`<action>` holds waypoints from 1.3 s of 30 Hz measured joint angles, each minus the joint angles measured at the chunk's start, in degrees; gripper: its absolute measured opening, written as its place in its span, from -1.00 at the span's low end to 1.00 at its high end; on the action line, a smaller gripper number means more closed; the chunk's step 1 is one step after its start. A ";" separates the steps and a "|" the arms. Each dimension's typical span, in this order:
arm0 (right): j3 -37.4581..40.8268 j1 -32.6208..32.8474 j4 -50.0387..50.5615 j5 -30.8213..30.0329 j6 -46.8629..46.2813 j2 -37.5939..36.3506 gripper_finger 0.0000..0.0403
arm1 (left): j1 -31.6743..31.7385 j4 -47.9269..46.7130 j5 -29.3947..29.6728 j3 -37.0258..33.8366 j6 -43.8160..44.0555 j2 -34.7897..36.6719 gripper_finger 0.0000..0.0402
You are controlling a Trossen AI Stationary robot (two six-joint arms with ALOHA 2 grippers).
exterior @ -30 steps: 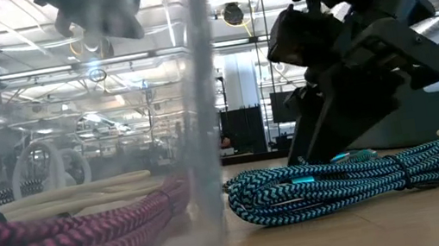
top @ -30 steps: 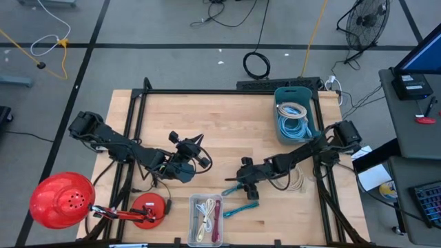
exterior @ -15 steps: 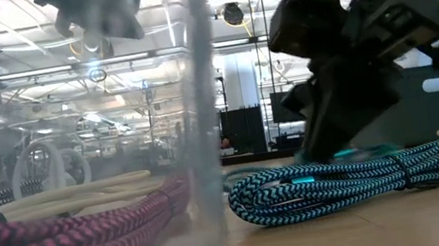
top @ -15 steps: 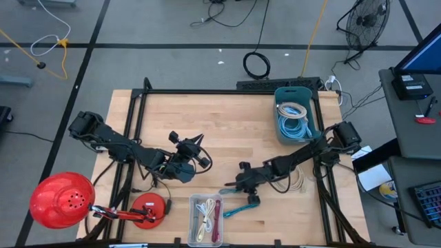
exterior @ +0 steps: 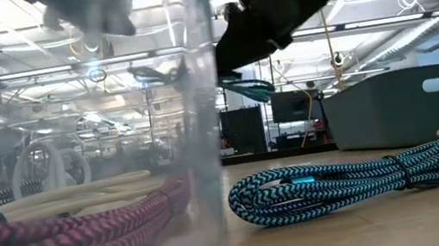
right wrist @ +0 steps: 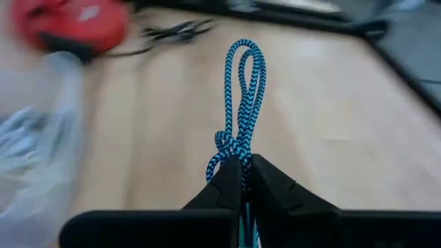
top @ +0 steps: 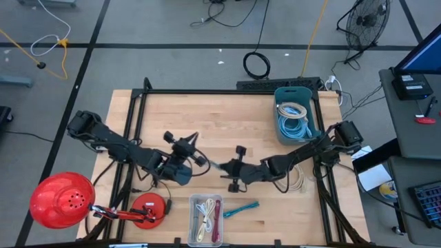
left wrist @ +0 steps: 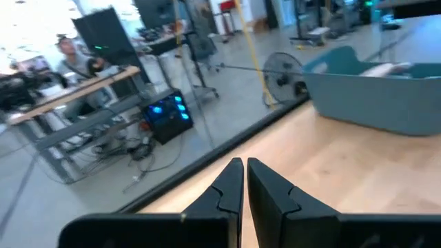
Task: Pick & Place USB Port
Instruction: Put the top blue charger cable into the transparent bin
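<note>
Over mid-table: right gripper (top: 222,167), jaws clamped on a teal braided USB cable (right wrist: 241,96), loops dangling free of the wood.
Left gripper (left wrist: 244,180): fingers pressed together, nothing between them, just beside the right one.
Clear bin (top: 206,219): front edge, white and pink cables inside.
Second teal cable (top: 240,208): on the table beside the bin.

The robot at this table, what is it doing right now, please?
The right gripper is shut on a teal cable and holds it above the table, near the middle. A second teal cable lies on the wood beside the clear box, which has other cables in it. The left gripper is shut on nothing and waits close by.
</note>
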State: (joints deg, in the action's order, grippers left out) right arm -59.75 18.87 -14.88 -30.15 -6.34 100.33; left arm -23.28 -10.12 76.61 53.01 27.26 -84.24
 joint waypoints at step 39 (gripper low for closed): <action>-17.68 -2.06 19.81 79.44 50.58 0.77 -0.97 | -5.23 -39.73 5.71 0.00 42.72 10.03 -0.87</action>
State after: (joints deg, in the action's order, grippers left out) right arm -77.43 16.81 4.93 49.28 44.24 101.10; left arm -28.51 -49.84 82.32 53.01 69.97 -74.22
